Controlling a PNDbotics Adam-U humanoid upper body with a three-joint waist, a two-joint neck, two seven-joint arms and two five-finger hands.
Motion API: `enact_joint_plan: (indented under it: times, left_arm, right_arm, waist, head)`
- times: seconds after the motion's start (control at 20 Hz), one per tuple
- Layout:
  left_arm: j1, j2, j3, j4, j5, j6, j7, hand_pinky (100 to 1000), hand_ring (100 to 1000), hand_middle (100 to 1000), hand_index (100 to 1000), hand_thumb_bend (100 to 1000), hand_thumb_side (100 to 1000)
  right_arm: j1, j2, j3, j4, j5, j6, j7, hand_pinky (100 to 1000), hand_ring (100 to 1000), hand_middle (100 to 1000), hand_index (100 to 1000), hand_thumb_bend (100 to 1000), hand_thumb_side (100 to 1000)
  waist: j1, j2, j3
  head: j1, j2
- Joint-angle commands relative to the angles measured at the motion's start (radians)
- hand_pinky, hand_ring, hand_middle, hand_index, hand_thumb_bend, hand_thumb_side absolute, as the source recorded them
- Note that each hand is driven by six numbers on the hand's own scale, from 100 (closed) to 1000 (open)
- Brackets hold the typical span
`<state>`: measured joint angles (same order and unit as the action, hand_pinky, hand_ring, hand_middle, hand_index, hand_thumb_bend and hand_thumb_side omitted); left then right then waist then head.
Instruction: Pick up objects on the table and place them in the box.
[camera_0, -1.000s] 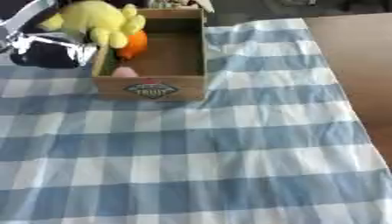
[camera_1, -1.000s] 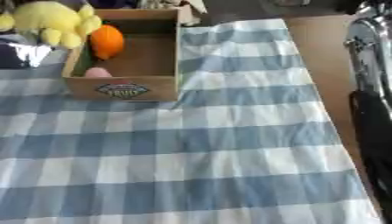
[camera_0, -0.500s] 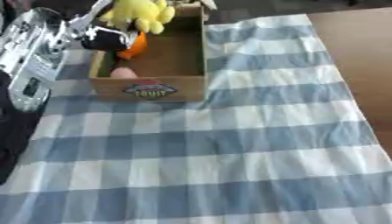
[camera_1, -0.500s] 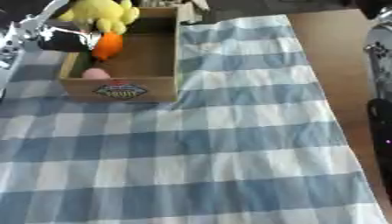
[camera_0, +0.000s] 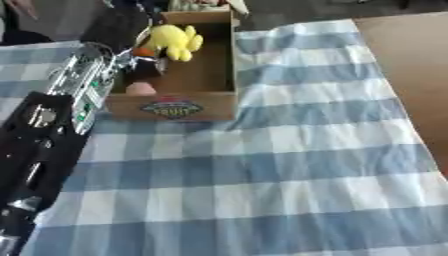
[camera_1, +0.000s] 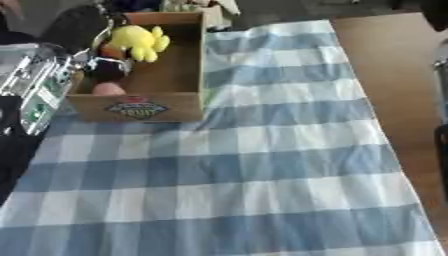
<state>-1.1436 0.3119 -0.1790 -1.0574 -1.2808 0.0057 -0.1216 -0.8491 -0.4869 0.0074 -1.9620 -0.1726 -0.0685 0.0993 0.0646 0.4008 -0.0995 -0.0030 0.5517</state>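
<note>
Closest to the camera is the blue-and-white checked tablecloth, soft fabric with a few shallow wrinkles, draped over the brown bench, which only shows bare at the far right. The near stretch of cloth has nothing on it.

Along the left edge the robot's left arm comes in, black below with a silver, ribbed metal section higher up, reaching toward the box. The left robot hand is a metal gripper down at the box's left wall, and I honestly can't tell whether the fingers are curled or straight, too murky. The right robot hand doesn't show; only a dark sliver at the right edge of the right eye view.

Further back sits the open brown cardboard box, rectangular, with an oval printed label on its front face. Inside it: a small pink rounded thing in the near left corner, a bit of an orange round object mostly hidden behind the hand, with the fuzzy yellow plush toy held over the box by the left hand. Its face can't be made out, just lumpy yellow limbs.
</note>
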Motion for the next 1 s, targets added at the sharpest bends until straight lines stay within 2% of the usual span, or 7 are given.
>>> enact_joint_plan:
  times: [0.05,0.25,0.35,0.45,0.5,0.6,1.0]
  left_arm:
    - [-0.028,-0.003,0.009,0.022,-0.062,0.003,0.008,518,720,685,868,100,245]
    - [-0.026,-0.009,0.004,0.026,-0.110,-0.004,-0.022,660,848,824,955,124,203]
    - [-0.026,-0.008,0.004,0.022,-0.130,-0.009,-0.034,752,924,904,1000,246,584]
    - [-0.027,-0.007,0.007,0.021,-0.147,-0.008,-0.045,794,962,946,1000,410,801]
    - [-0.027,-0.007,0.009,0.022,-0.155,-0.003,-0.053,801,968,955,1000,448,834]
    - [-0.027,-0.007,0.014,0.023,-0.168,0.013,-0.064,812,978,972,1000,513,893]
    - [-0.026,0.003,0.018,-0.007,-0.146,0.052,-0.043,811,976,974,1000,432,861]
  right_arm:
    - [-0.018,-0.009,-0.004,-0.020,-0.007,0.001,0.004,909,803,659,854,100,564]
    - [-0.013,-0.007,-0.005,-0.019,-0.008,0.004,0.004,910,803,658,854,100,565]
    - [-0.011,-0.005,-0.006,-0.020,-0.009,0.006,0.004,910,803,658,854,100,565]
    - [-0.009,-0.004,-0.006,-0.020,-0.009,0.007,0.004,910,803,657,854,100,564]
    - [-0.008,-0.004,-0.006,-0.020,-0.010,0.008,0.004,910,803,657,854,100,565]
    - [-0.007,-0.002,-0.006,-0.020,-0.011,0.009,0.004,910,803,657,854,100,565]
    - [0.002,0.000,-0.009,-0.019,-0.013,0.014,-0.002,910,803,657,854,100,564]
  waist:
    - [-0.005,-0.025,-0.002]
    - [-0.005,-0.030,-0.003]
    - [-0.005,-0.033,-0.003]
    - [-0.005,-0.035,-0.003]
    - [-0.005,-0.036,-0.003]
    - [-0.005,-0.038,-0.003]
    - [-0.008,-0.052,0.002]
  head:
    - [0.004,-0.014]
    - [0.004,-0.012]
    - [0.003,-0.011]
    - [0.002,-0.009]
    - [0.002,-0.009]
    - [0.001,-0.007]
    - [-0.004,0.006]
